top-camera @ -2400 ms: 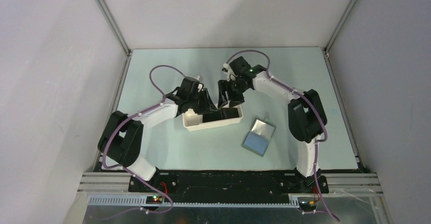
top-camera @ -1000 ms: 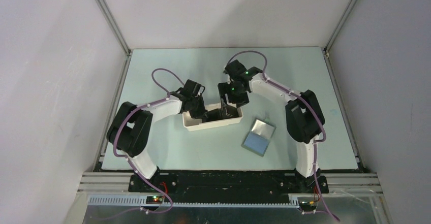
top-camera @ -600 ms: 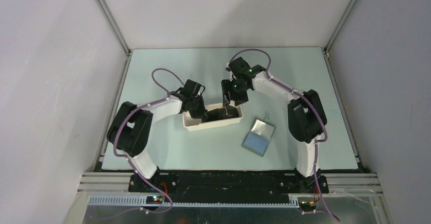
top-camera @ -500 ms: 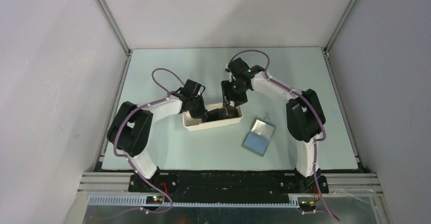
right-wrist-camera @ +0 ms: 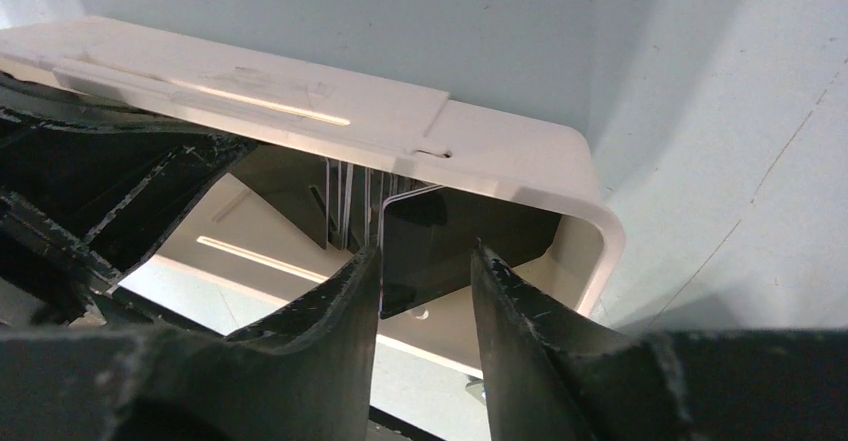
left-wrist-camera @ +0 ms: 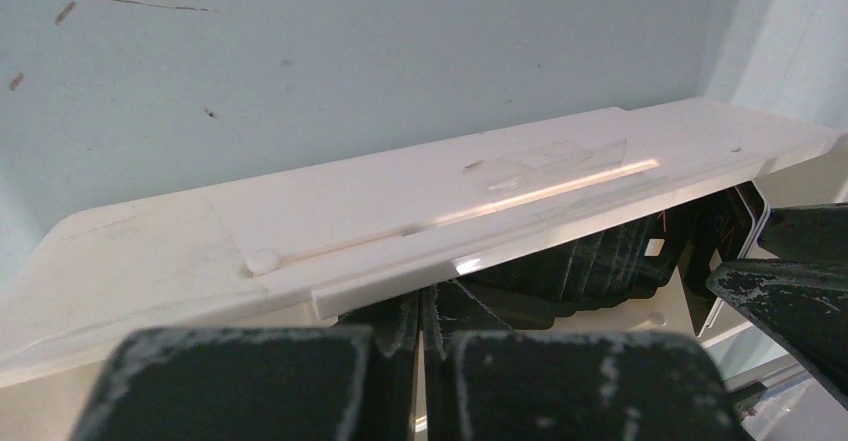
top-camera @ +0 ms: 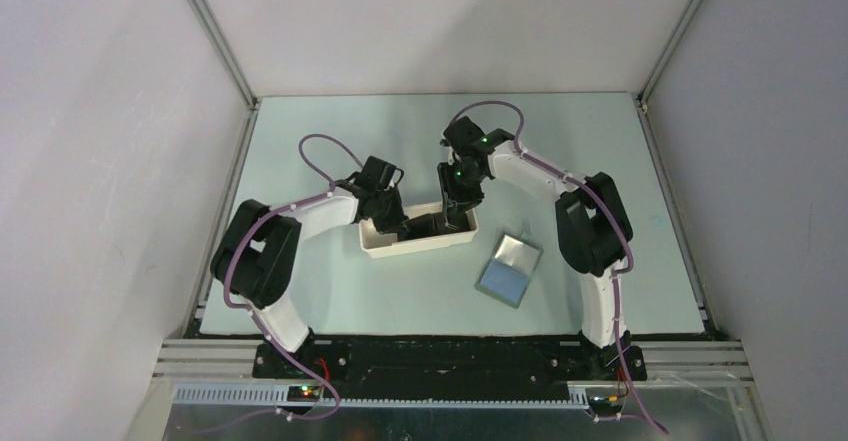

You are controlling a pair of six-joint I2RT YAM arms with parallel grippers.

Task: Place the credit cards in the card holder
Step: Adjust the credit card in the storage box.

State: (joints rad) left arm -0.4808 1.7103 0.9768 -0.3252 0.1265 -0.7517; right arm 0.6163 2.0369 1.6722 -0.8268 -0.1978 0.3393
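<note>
The credit cards [right-wrist-camera: 345, 201] are several dark cards standing on edge inside the right end of a long white tray [top-camera: 400, 249]. My right gripper [right-wrist-camera: 425, 253] is open, its fingers lowered on either side of one dark card [right-wrist-camera: 445, 246] at the tray's right end; it also shows in the top view [top-camera: 457, 204]. My left gripper [left-wrist-camera: 432, 323] is shut, reaching into the tray's middle [top-camera: 402, 224] beside the cards [left-wrist-camera: 600, 256]. The card holder [top-camera: 510, 269] lies open on the table, right of the tray, blue-grey inside up, away from both grippers.
The tray's white rim [left-wrist-camera: 400, 211] lies close in front of the left fingers. The left gripper's dark fingers [right-wrist-camera: 120, 191] reach into the tray at the cards' left end. Grey walls and metal frame posts surround the pale green table [top-camera: 330, 291].
The left gripper moved down into the tray early on and has held still since. The right gripper turned and dropped over the tray's right end, closer to the cards.
</note>
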